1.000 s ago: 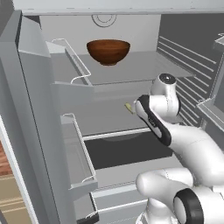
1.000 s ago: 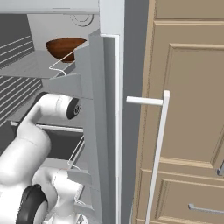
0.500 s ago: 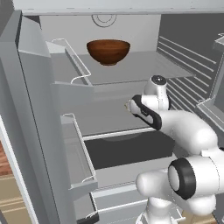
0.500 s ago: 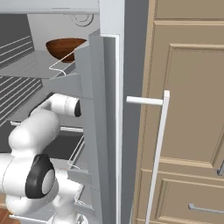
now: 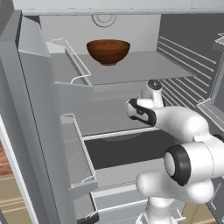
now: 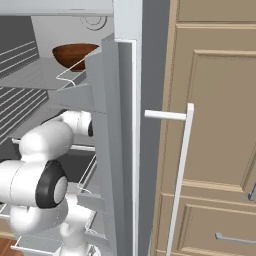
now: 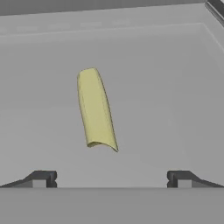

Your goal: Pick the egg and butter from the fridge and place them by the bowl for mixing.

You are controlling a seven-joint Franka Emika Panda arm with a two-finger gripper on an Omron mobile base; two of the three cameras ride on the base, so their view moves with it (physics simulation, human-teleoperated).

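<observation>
While the gripper (image 7: 111, 178) stands wide open at the bottom of the hand view, the butter (image 7: 96, 109), a pale yellow curved stick, lies above it near the frame's centre, apart from both fingertips (image 7: 40, 178), on a pale fridge (image 5: 26, 109) shelf. A reddish-brown bowl (image 5: 108, 51) sits upper centre in the left base view.
</observation>
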